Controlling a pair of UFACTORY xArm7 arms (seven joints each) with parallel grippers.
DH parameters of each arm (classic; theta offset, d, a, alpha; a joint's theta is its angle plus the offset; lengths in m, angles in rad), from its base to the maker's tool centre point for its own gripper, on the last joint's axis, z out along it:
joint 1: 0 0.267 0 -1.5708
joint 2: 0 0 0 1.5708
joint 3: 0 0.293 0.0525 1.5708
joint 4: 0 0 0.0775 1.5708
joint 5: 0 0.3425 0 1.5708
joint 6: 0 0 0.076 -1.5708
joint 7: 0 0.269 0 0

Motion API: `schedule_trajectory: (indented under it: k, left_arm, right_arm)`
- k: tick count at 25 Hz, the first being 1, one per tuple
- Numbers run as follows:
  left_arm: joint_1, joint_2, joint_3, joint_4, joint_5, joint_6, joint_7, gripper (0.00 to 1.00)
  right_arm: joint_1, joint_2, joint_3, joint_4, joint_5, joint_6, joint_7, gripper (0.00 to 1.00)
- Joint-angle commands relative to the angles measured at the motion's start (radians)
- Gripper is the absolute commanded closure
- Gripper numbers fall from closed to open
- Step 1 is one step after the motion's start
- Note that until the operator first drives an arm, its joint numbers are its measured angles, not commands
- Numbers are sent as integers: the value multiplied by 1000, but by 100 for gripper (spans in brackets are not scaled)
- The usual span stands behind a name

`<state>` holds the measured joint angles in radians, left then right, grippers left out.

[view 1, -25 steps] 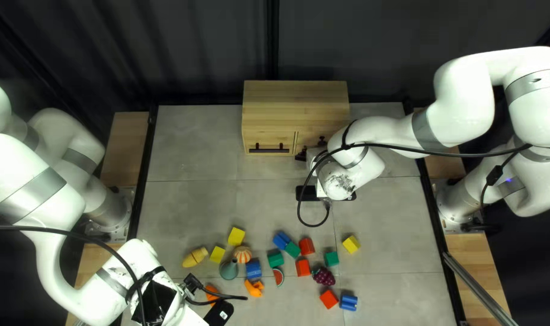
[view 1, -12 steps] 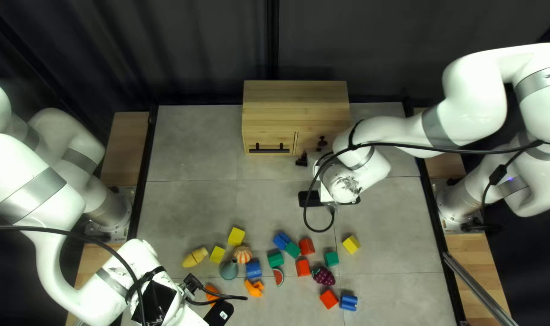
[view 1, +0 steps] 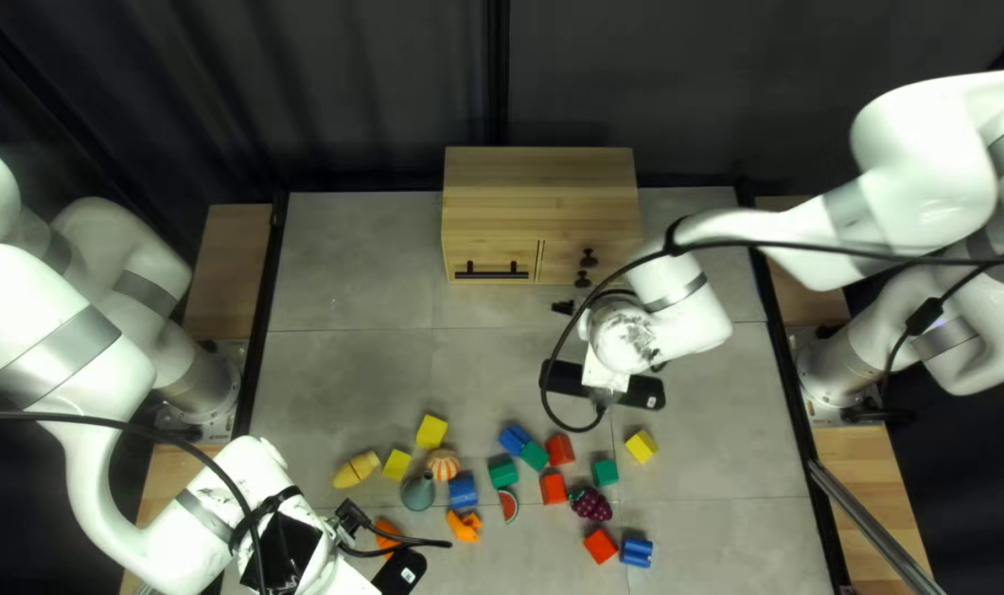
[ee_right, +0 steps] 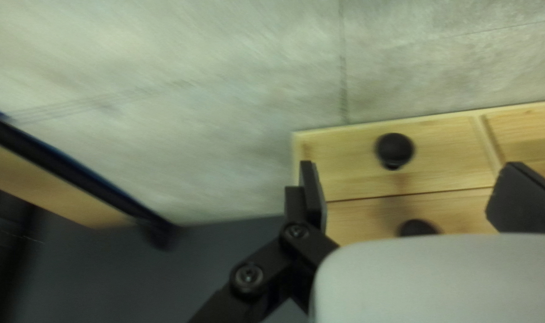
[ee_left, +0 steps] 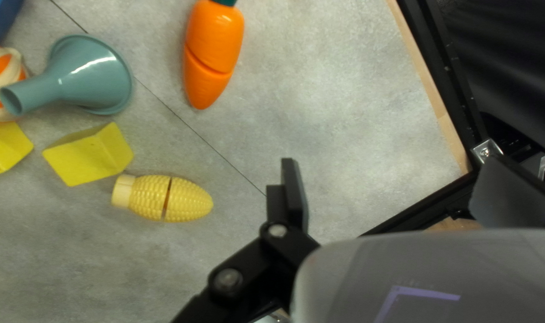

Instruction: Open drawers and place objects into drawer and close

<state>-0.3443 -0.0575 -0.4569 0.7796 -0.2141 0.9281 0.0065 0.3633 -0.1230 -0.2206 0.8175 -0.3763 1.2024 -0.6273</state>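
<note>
Dim curtain (view 1: 745, 88), funnel (ee_left: 102, 75) glare — right wrist view blurred

The cabinet (view 1: 538, 193) stands beyond 3 yellow blocks (view 1: 432, 431).

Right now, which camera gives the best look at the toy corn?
The left wrist view: it shows the corn up close, kernels and middle split plain to see. The top left view shows it small, beside a yellow block. The right wrist view does not show it.
</note>
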Motion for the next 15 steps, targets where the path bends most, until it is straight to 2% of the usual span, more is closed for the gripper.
schedule_trajectory:
  k: [1,5,9,13,15]
  left_arm:
    - [0,0,0,0,0,0,0,0]
    - [0,0,0,0,0,0,0,0]
    - [0,0,0,0,0,0,0,0]
    - [0,0,0,0,0,0,0,0]
    - [0,0,0,0,0,0,0,0]
  right_arm:
    - [-10,-141,14,-113,97,13,201,0]
    - [-15,-193,33,-167,141,19,347,0]
    - [-7,-272,61,-232,161,20,428,0]
    - [70,-243,128,-177,212,49,430,0]
    - [132,-208,179,-128,249,68,417,0]
